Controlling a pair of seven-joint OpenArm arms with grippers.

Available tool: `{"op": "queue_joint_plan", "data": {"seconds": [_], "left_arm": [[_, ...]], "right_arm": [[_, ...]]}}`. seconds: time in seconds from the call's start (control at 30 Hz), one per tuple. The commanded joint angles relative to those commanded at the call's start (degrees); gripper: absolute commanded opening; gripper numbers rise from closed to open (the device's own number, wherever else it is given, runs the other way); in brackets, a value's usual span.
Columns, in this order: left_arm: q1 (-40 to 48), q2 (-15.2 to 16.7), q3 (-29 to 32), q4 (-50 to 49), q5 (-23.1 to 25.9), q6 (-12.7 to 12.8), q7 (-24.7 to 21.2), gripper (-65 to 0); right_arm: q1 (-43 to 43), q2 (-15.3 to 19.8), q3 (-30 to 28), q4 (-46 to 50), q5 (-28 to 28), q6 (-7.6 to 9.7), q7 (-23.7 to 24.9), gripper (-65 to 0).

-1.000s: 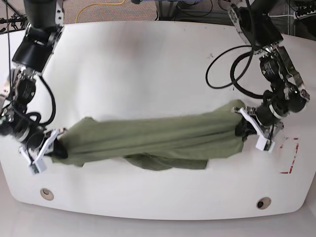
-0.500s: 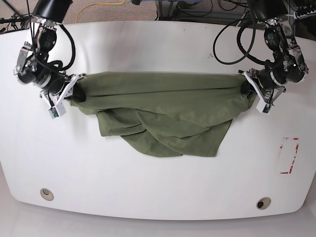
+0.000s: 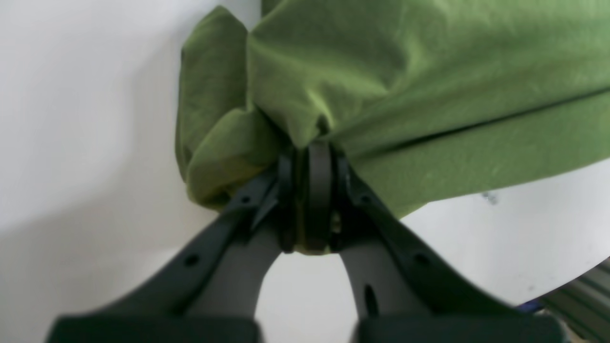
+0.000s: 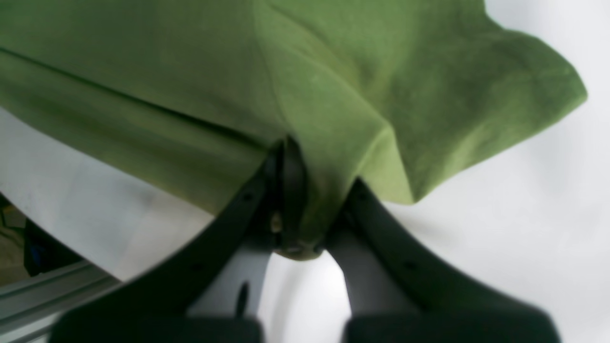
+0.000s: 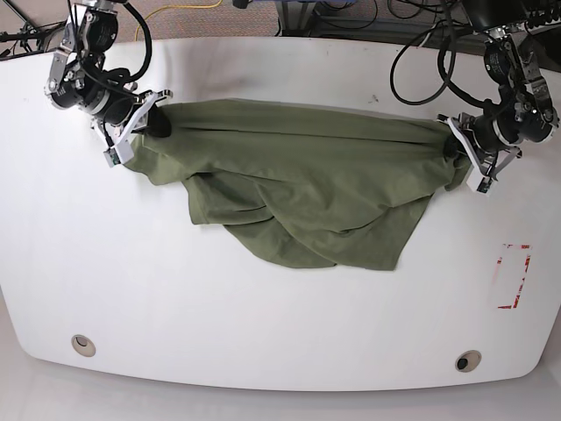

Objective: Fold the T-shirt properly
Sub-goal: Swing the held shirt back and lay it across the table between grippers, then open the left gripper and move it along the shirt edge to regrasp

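The plain olive-green, short-sleeved cotton T-shirt [image 5: 307, 197] is stretched across the upper half of the rounded white tabletop [image 5: 263, 333], its top edge pulled into a nearly straight line from about 10 o'clock to 3 o'clock of the tabletop, while the lower cloth sags in a twisted, crumpled point toward the centre. The left tool [image 3: 310, 200] has its dark jaws pressed together on a bunched corner of the fabric, and the right tool [image 4: 295, 205] is likewise clamped on the opposite corner, with cloth pinched between the jaws in both wrist views. Judging by the deep wrinkles and drape, the shirt is light, limp and not slippery; it should follow a pull but keeps no shape, so loose parts will drag and fold over themselves. The sensible places to hold are corners and hems, as now, gripping enough layers that the cloth does not slide out. No container shows in any view; near 4 o'clock there is only a red-marked outline [image 5: 513, 276] on the tabletop, well apart from the shirt.
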Motion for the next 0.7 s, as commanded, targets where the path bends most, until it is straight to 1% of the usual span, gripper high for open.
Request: {"op": "queue_joint_plan", "data": {"seconds": [0.07,0.1,0.13,0.17,0.23,0.27,0.3,0.33,0.37,0.43,0.5,0.57,0.67,0.7], "left_arm": [[0.35,-0.26,0.0,0.0,0.0,0.0,0.62,-65.0],[0.35,-0.26,0.0,0.0,0.0,0.0,1.23,-63.2],[0.35,-0.26,0.0,0.0,0.0,0.0,1.93,-59.0],[0.35,-0.26,0.0,0.0,0.0,0.0,2.2,-56.9],[0.35,-0.26,0.0,0.09,0.0,0.0,3.43,-45.6],[0.35,-0.26,0.0,0.09,0.0,0.0,3.69,-41.1],[0.62,-0.26,0.0,0.18,0.0,0.0,3.87,-34.7],[0.62,-0.26,0.0,0.26,0.0,0.0,3.96,-31.5],[0.7,-0.26,0.0,0.26,0.0,0.0,4.04,-25.8],[0.7,-0.26,0.0,0.26,-0.09,0.0,4.22,-20.1],[0.7,-0.26,0.0,0.0,-0.09,0.0,5.27,-16.5],[0.44,-0.26,-0.09,0.0,-0.09,0.0,7.12,-14.3],[0.35,-0.26,-0.26,0.35,-0.7,-0.18,9.23,-13.5],[0.26,-0.26,-0.26,0.35,-1.32,-0.7,9.36,-13.3]], "right_arm": [[0.0,-0.35,0.0,0.0,0.0,-0.09,0.0,-65.0],[0.0,-0.35,0.0,0.0,0.0,-0.09,0.0,-65.0],[0.0,-0.35,0.0,0.0,0.0,-0.09,0.0,-65.0],[0.0,-0.35,0.0,0.0,0.0,-0.09,0.0,-65.0],[0.18,-0.35,0.0,0.0,0.0,-0.09,0.0,-65.0],[0.26,-0.35,0.0,0.0,-0.09,-0.09,0.0,-65.0],[0.26,-0.35,-0.09,0.0,-0.09,-0.09,0.0,-65.0],[0.26,-0.35,-0.09,0.0,-0.09,-0.09,0.0,-65.0],[0.26,-0.35,-0.18,0.0,-0.09,-0.09,0.0,-65.0],[0.26,-0.35,-0.18,0.09,-0.09,-0.09,0.0,-65.0],[0.35,-0.35,-0.18,0.09,-0.09,-0.09,0.0,-65.0],[0.35,-0.35,-0.18,0.09,-0.09,-0.09,0.0,-65.0],[0.7,-0.35,-0.18,0.09,-0.09,-0.09,0.0,-65.0],[0.7,-0.35,-0.18,0.09,-0.09,-0.09,0.0,-65.0]]}}
